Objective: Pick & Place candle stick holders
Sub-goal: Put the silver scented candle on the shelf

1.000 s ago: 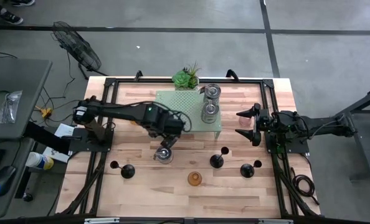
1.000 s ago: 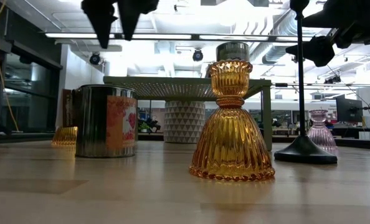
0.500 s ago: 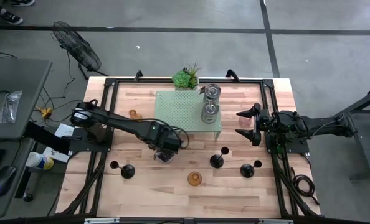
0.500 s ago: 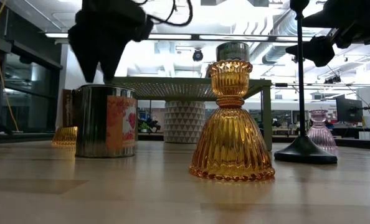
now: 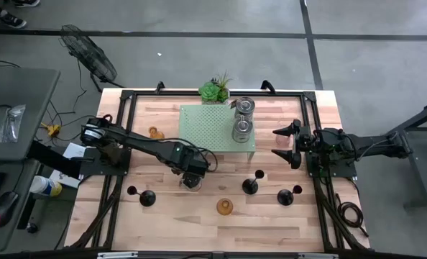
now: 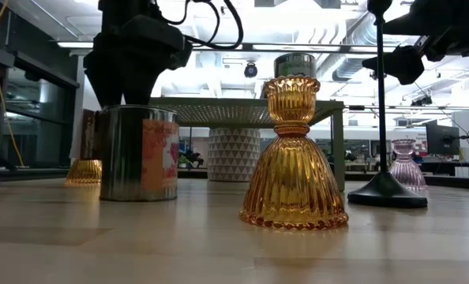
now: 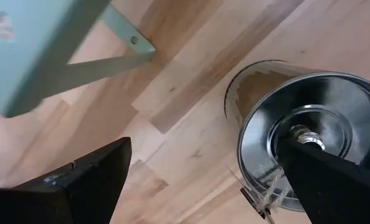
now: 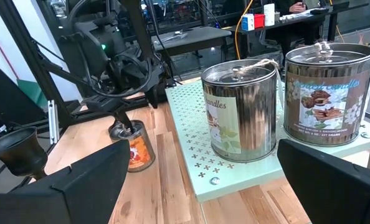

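The left gripper (image 5: pixel 192 178) hangs low over a silvery tin holder (image 5: pixel 191 180), its jaws spread wide with one blunt black finger (image 7: pixel 85 186) over the can and the other well off to one side; in the left wrist view the tin (image 7: pixel 303 137) shows a polished round lid with a small knob at the centre and a strand of twine at its rim, and one finger crosses the lid's edge, though whether the pads touch the metal cannot be told; from the low view the same can (image 6: pixel 140 154) stands upright on the pale wood-grain table (image 5: pixel 199 216), a smooth cylinder with an orange printed label; just beyond the jaws stands the pale green perforated stand (image 5: pixel 213 129) on thin legs, bearing two more shiny labelled tins (image 5: pixel 242 119) side by side; nearer the table's front edge sits a ribbed amber glass holder (image 5: pixel 224 207), bell-shaped below a scalloped cup, with matte black holders (image 5: pixel 251 185) of round base and thin stem to either side, another (image 5: pixel 147 197) toward the right; a second small amber piece (image 5: pixel 154 132) lies beyond the left arm; a spiky green plant (image 5: pixel 214 90) stands behind the stand; the right gripper (image 5: pixel 284 144) waits well apart at the table's right side, jaws fully parted and empty, a pink glass holder (image 5: pixel 281 139) close by it.
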Controlling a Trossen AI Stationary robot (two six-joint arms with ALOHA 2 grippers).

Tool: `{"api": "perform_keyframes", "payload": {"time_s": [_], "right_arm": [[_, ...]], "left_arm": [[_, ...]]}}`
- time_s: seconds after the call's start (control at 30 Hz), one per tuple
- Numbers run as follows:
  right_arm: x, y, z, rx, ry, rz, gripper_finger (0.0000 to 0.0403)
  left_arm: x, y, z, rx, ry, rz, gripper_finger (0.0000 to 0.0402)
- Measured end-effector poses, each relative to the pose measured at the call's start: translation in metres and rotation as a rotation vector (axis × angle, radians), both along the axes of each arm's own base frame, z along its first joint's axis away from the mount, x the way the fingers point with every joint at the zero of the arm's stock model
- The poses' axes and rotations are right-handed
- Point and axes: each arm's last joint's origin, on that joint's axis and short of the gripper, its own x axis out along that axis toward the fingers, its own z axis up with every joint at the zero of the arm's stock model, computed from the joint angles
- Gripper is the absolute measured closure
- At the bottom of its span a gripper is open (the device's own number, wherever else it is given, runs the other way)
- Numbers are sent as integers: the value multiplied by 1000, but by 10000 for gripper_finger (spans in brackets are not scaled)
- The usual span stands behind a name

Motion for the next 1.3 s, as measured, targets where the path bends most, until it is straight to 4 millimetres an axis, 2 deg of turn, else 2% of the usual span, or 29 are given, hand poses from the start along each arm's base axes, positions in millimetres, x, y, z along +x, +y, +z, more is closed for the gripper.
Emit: {"api": "perform_keyframes", "payload": {"time_s": [0.23, 0.57, 0.77, 1.3], "right_arm": [[0, 0, 0, 0, 0, 0, 3], [0, 0, 0, 0, 0, 0, 3], [0, 0, 0, 0, 0, 0, 3], [0, 0, 0, 0, 0, 0, 3]], "left_arm": [[-1, -1, -7, -48, -4, 22, 12], [0, -2, -11, -72, -8, 27, 94], [-1, -2, -12, -68, 6, 22, 124], [-8, -4, -25, -102, 46, 19, 138]]}}
